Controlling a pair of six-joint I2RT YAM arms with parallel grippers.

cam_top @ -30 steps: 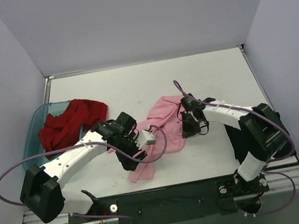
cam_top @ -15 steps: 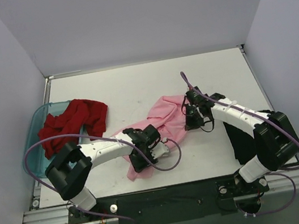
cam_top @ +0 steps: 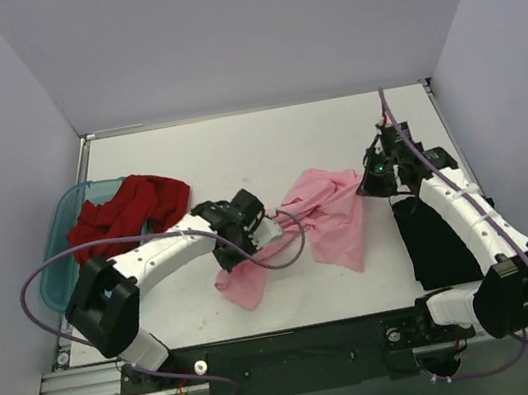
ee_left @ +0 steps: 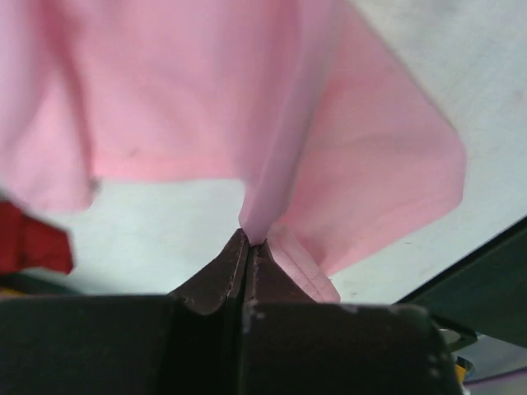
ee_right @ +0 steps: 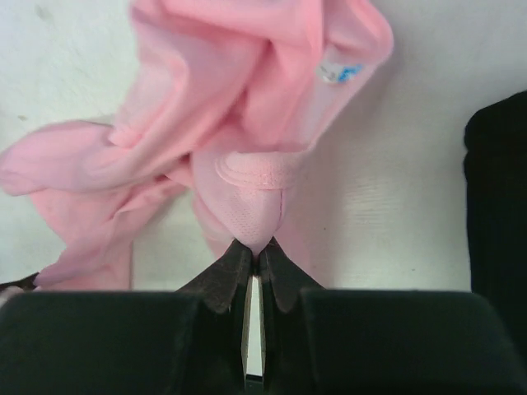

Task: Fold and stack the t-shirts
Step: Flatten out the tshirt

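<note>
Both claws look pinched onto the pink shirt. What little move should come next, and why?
Probably draw the two grippers slowly apart, to spread the cloth. The left gripper and the right gripper are each shut on a fold of the pink t-shirt, which is bunched and creased between them, too crumpled to fold.

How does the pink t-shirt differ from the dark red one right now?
The pink t-shirt is pinched by the left gripper and the right gripper; the dark red t-shirt is untouched. The pink one sits mid-table; the red one drapes over the teal bin. Both are crumpled, unfolded.
</note>
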